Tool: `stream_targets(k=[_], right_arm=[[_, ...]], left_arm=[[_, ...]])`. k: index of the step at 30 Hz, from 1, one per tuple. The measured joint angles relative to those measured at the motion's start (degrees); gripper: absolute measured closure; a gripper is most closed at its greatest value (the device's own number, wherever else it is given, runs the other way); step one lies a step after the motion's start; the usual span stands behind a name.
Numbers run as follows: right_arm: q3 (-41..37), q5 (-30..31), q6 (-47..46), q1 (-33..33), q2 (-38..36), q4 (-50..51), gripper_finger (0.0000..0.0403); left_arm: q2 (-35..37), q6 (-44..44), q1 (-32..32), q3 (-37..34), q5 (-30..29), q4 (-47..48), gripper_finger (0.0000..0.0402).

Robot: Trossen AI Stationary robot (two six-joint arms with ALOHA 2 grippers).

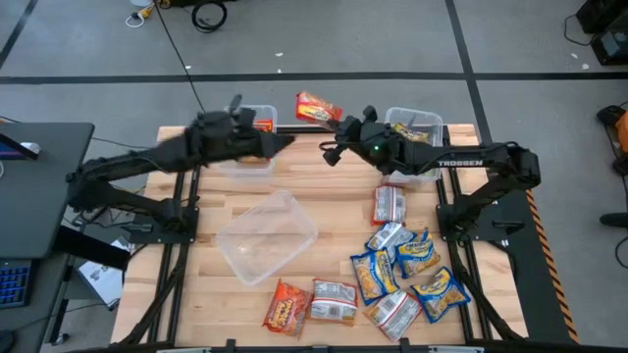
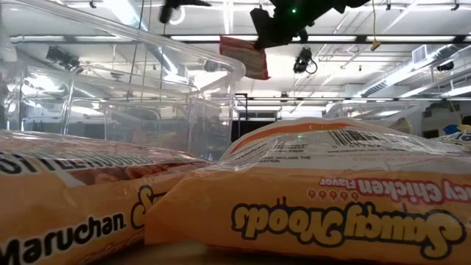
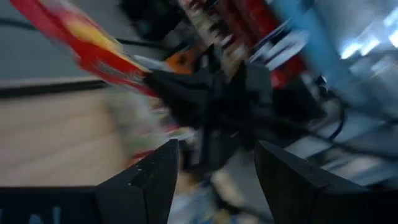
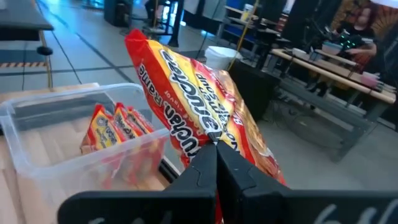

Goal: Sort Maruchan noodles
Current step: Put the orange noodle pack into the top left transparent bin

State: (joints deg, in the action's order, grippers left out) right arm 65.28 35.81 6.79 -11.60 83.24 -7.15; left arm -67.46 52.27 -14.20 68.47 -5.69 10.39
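Observation:
An orange-red Maruchan noodle packet point(image 1: 316, 107) is in the air above the table's far edge, between two clear bins, with my right gripper point(image 1: 338, 126) shut on it. The low view shows the packet point(image 2: 247, 56) high above the table. My left gripper point(image 1: 287, 140) is open and hovers just left of it, over the far left bin point(image 1: 245, 159), which holds orange-red packets point(image 4: 115, 127). Its fingers point(image 3: 149, 180) point at the right gripper and have nothing between them. Several more packets point(image 1: 402, 275) lie flat on the wood at the near right. My right gripper pinches the orange-red packet at one edge point(image 4: 210, 129) between its two shut fingers. The fingers reach in nearly level from the table's right side. The packet is lifted clear of the table and sticks out beyond the fingertips, tilted.
An empty clear bin point(image 1: 267, 235) sits askew in the table's middle. The far right bin point(image 1: 420, 127) holds packets. An orange-red packet and a silvery one point(image 1: 309, 304) lie near the front edge, close before the low camera point(image 2: 309, 206).

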Motion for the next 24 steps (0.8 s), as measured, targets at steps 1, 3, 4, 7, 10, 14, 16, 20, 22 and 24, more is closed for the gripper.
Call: stream_targets(k=[1,3,4,7,10,14,16,20,22,24], right_arm=[[0.00,0.51,-0.52,0.03,0.00,-0.02,0.0401],[0.00,0.68,-1.62,0.11,0.00,-0.48,0.0401],[0.00,0.70,-2.30,0.13,0.00,-0.61,0.0401],[0.00,0.75,-4.00,0.13,0.02,-0.85,0.0402],[0.00,0.72,-4.20,0.09,0.02,-1.68,0.0402],[0.00,0.38,-3.04,0.58,0.02,-2.19,0.0402],[0.00,0.33,-0.95,1.11,0.02,-2.17,0.0402],[0.00,1.82,1.34,1.81,0.02,-1.34,0.0402],[0.00,2.09,1.37,1.69,0.02,-0.21,0.0402],[0.00,1.95,1.04,1.24,0.02,0.56,0.0402]], left_arm=[[-0.67,2.98,0.24,-2.96,0.02,-5.62,0.0187],[-2.81,7.31,0.37,-8.33,-0.11,-15.88,0.0187],[-3.92,9.24,0.37,-10.45,-0.34,-20.37,0.0187],[-7.20,12.66,0.93,-14.38,-3.58,-31.31,0.0187],[-10.60,12.96,2.08,-15.15,-10.22,-35.62,0.0187],[-14.46,13.13,2.59,-15.11,-17.09,-41.80,0.0186],[-16.35,13.32,2.25,-15.10,-18.81,-44.86,0.0186],[-18.74,15.57,1.22,-14.80,-18.99,-48.66,0.0186],[-19.23,16.12,0.93,-14.82,-19.02,-49.09,0.0186],[-19.60,16.09,0.77,-14.82,-18.99,-49.07,0.0186]])
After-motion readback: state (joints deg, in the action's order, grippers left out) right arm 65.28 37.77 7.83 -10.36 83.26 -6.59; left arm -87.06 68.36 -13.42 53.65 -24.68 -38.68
